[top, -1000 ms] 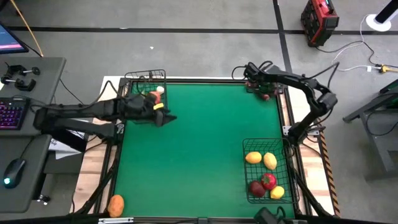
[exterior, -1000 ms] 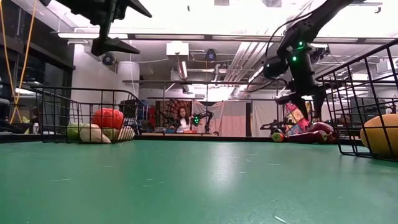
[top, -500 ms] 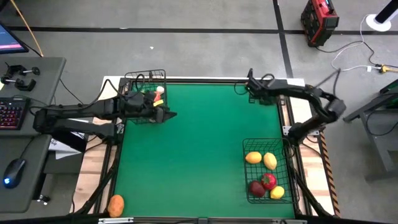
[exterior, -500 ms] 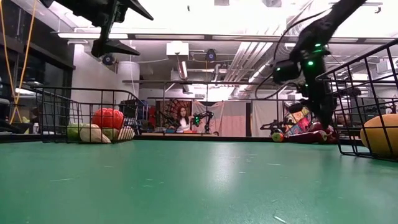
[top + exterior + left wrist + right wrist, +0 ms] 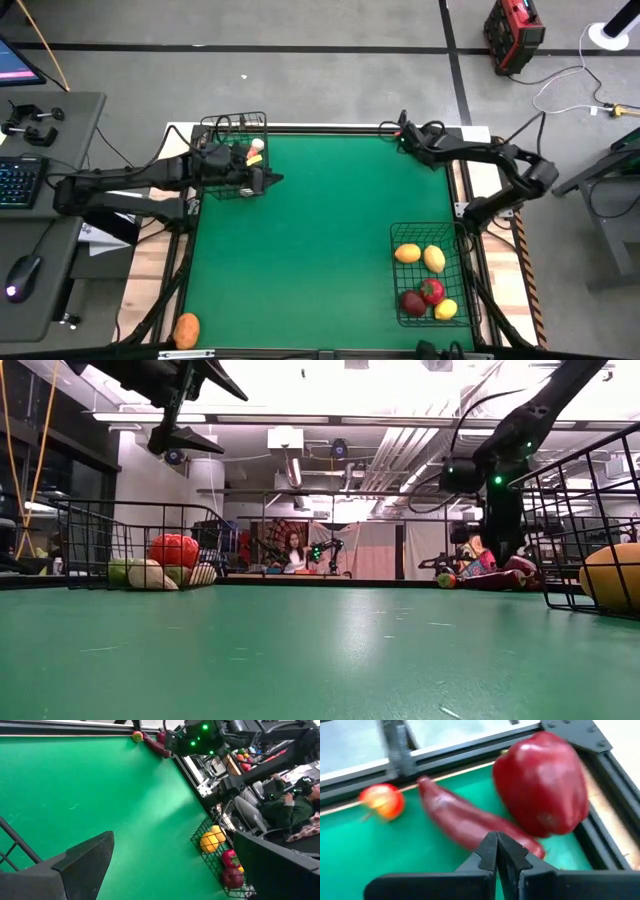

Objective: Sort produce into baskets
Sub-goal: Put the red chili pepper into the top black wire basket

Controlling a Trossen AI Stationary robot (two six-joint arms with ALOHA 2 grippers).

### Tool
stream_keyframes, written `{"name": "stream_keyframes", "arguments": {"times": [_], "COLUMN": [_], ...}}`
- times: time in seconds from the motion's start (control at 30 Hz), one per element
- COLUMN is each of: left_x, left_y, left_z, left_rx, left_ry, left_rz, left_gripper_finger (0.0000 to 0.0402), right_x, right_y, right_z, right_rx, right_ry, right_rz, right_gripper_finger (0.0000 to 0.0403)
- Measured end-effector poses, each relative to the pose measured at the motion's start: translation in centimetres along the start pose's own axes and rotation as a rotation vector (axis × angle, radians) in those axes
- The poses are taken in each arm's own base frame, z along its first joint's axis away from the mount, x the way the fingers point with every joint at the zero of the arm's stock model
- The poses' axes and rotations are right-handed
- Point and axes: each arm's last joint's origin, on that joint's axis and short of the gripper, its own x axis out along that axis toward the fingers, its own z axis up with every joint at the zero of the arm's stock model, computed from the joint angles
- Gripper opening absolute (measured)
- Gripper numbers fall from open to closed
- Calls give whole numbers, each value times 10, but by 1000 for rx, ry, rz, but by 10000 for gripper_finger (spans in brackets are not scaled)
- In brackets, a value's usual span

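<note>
At the table's far right corner lie a long dark red vegetable (image 5: pixel 465 822), a dark red bell pepper (image 5: pixel 542 785) and a small red-orange fruit (image 5: pixel 382 801). My right gripper (image 5: pixel 496 839) is shut, low over the long vegetable; it also shows in the high view (image 5: pixel 404 129). My left gripper (image 5: pixel 268 181) is open and empty, high beside the small basket (image 5: pixel 222 128), which holds several pieces. The large basket (image 5: pixel 398 300) at the near right holds yellow, red and dark red pieces. An orange piece (image 5: pixel 186 328) lies at the near left corner. My right gripper's shut fingertips (image 5: pixel 490 847) stand in front of the middle of the long dark red vegetable, coming from above at a slant. I cannot tell whether they touch it. The vegetable lies flat on the table.
The table's black frame (image 5: pixel 470 747) runs close behind the three pieces at the corner. The green mat's middle (image 5: pixel 320 230) is bare. A keyboard and mouse sit on a desk (image 5: pixel 40 200) left of the table. A person (image 5: pixel 295 550) sits in the room beyond.
My right gripper has come down toward the pieces at the far right corner, and its arm has stretched out lower along the table's right side. The produce has stayed where it was.
</note>
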Motion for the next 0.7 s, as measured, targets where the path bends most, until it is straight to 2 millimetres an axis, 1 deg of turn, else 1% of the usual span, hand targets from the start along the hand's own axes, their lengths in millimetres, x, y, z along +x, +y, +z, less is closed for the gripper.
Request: {"name": "stream_keyframes", "arguments": {"times": [0.1,0.2,0.33,0.47,0.57,0.63,0.7], "left_x": [0,0,0,0,0,0,0], "left_y": [0,0,0,0,0,0,0], "left_z": [0,0,0,0,0,0,0], "left_rx": [0,-7,-8,-8,3,10,11], "left_ry": [0,0,-3,-7,-11,-11,-10], "left_rz": [0,0,3,6,10,10,11], "left_gripper_finger": [399,399,399,399,399,399,399], "right_x": [10,16,18,16,8,5,-5], "right_y": [-1,0,1,6,13,15,19], "right_z": [-1,-2,-3,-6,-18,-32,-43], "right_rx": [10,22,15,-71,-157,-225,-260], "right_ry": [7,-15,-19,23,98,199,239], "right_rz": [-53,-89,-92,-43,41,80,118], "right_gripper_finger": [0,0,0,0,0,0,0]}}
